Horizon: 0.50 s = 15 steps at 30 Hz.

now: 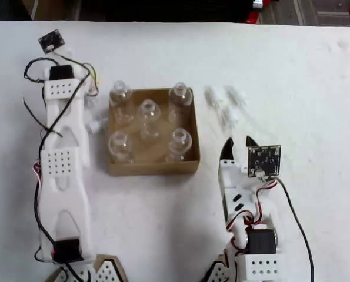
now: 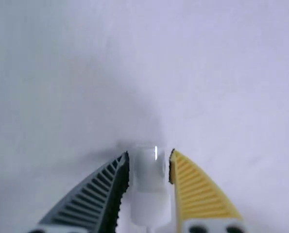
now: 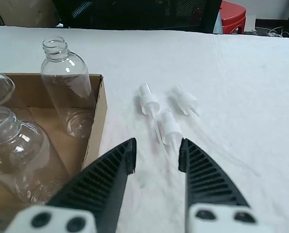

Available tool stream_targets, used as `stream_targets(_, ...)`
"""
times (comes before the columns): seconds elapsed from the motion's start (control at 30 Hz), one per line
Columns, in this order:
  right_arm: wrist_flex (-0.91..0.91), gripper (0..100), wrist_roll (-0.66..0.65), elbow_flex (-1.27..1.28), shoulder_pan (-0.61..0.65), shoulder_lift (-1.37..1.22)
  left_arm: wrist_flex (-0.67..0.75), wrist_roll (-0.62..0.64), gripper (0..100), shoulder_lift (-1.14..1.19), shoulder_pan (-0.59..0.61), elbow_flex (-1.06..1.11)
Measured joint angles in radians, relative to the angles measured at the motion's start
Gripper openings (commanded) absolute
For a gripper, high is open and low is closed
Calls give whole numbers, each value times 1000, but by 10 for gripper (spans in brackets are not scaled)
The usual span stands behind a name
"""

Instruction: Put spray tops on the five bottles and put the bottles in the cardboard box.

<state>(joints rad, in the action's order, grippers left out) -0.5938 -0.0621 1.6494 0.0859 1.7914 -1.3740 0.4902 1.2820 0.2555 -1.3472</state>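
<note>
Five clear bottles without tops stand in the cardboard box (image 1: 154,168), among them one at the back left (image 1: 120,95) and one in the middle (image 1: 148,111). My left gripper (image 2: 149,158) is open around a white spray top (image 2: 148,182) just above the white table. The left arm (image 1: 60,158) lies along the box's left side. My right gripper (image 1: 237,143) stands open right of the box. In the right wrist view it (image 3: 156,153) faces three loose spray tops (image 3: 171,127), and a bottle (image 3: 66,82) stands inside the box wall (image 3: 99,116).
The loose spray tops (image 1: 225,104) lie on the white table right of the box's far corner. Black cables (image 1: 39,64) trail around the left arm near the table's far left. Open table (image 1: 316,100) spreads to the right.
</note>
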Motion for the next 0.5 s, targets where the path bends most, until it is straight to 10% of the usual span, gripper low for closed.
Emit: stream_targets(0.5, 0, 127, 0, 0, 0, 0, -5, -3, 116, 3, 12, -9)
